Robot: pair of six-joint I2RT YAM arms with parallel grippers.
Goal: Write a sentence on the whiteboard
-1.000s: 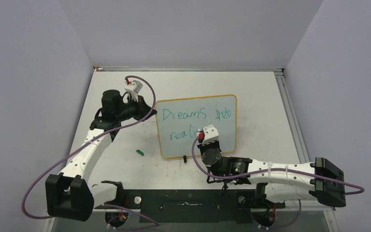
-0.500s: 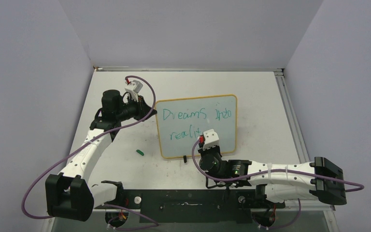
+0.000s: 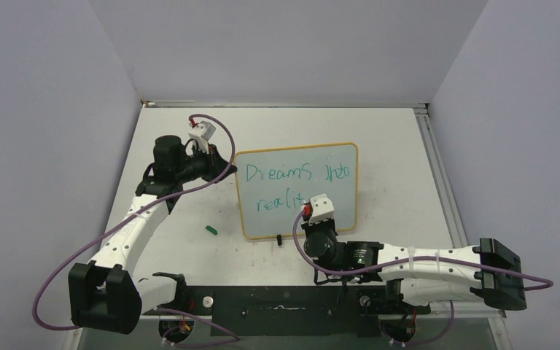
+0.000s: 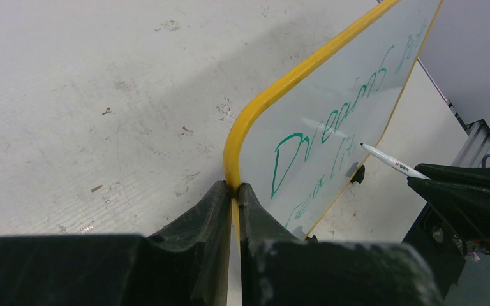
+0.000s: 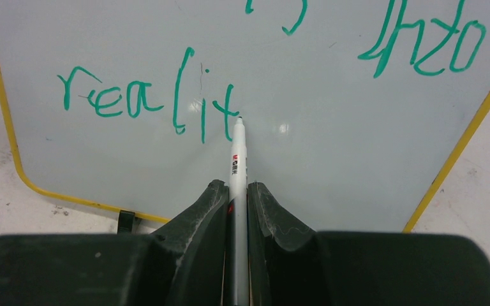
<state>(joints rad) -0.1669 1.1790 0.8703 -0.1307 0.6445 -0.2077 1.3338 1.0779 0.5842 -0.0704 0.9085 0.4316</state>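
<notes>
A: Whereabouts of the whiteboard [image 3: 341, 208]?
B: Standing on the table [image 3: 408, 160], between the two arms, with a yellow frame all round and a black clip foot [image 5: 125, 221] under the lower edge.
A: And the left gripper [image 4: 231, 191]?
B: Clamped on the board's left edge — both fingers pressed against the yellow frame, just below the rounded upper corner.
A: And the right gripper [image 5: 236, 188]?
B: Pinching a white marker [image 5: 237, 153], barrel pointing straight out between the fingers. Facing the writing side from the near edge, low and towards the middle.
A: Tip placement?
B: At the surface, though hard to say whether touching — right beside the "t" that closes the lower line.
A: Reading of the sentence [image 3: 277, 173]?
B: Green hand lettering in two lines: "Dreams into" above, "realit" below, with plain board to the right of the tip.
A: Anything else lying about?
B: One small green object [image 3: 210, 230], on the table left of the board, well apart from both grippers.
</notes>
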